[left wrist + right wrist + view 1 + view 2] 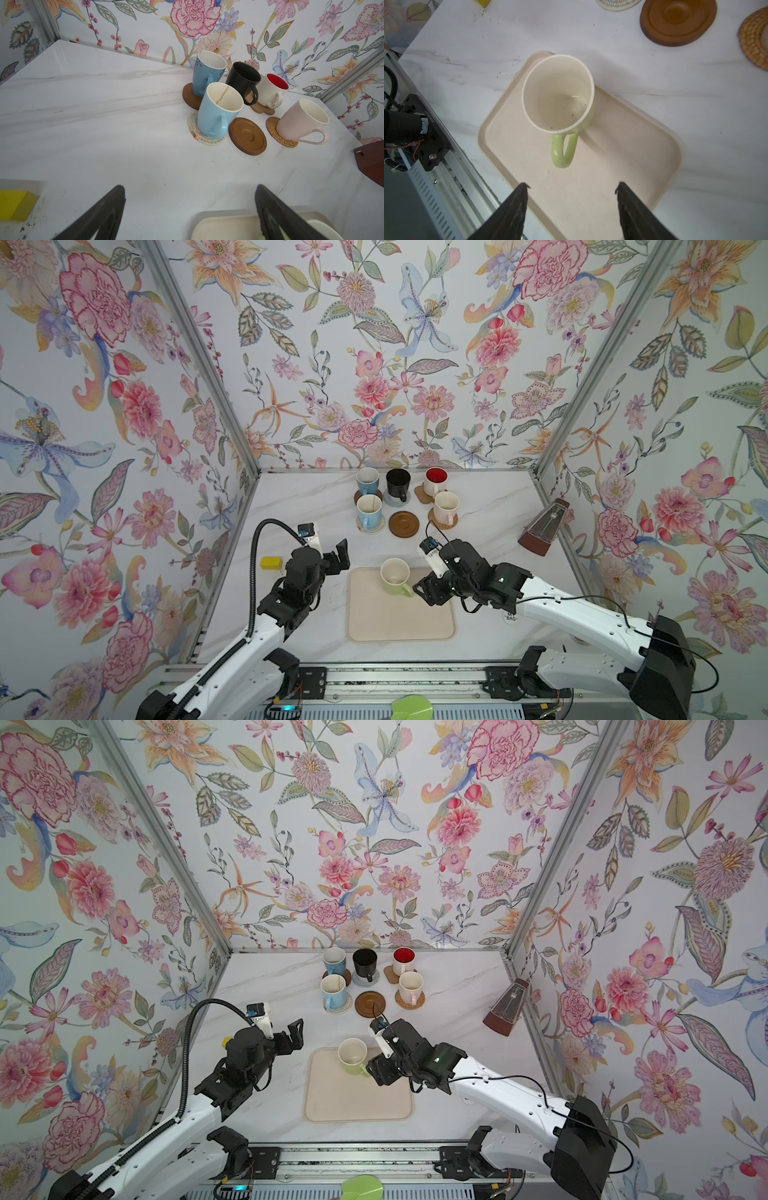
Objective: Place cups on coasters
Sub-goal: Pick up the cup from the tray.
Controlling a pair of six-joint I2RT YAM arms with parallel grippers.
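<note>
Item: pale green mug [558, 93] — upright, empty, near the far edge of the beige tray [623, 149], handle [563, 151] turned toward the right gripper [572, 185]. Gripper: jaws standing part-way apart with nothing between them, tips just short of the handle.

Destination: dark brown disc [404, 524], the only bare mat, between the nearer light blue mug [369, 510] and the pale pink mug [446, 507]. Behind these: second light blue mug [367, 480], black mug [398, 483], white mug with red inside [435, 481] (all five already on coasters [272, 128] of their own).

Other arm: left gripper [190, 187], spread wide, empty, off beside the tray.

Handling note: the fingers likely need to advance until they straddle the handle squarely before pinching. Then a lift clear of the tray rim and a straight descent onto the disc — neighbours stand close, so the mug should stay vertical and centred.
</note>
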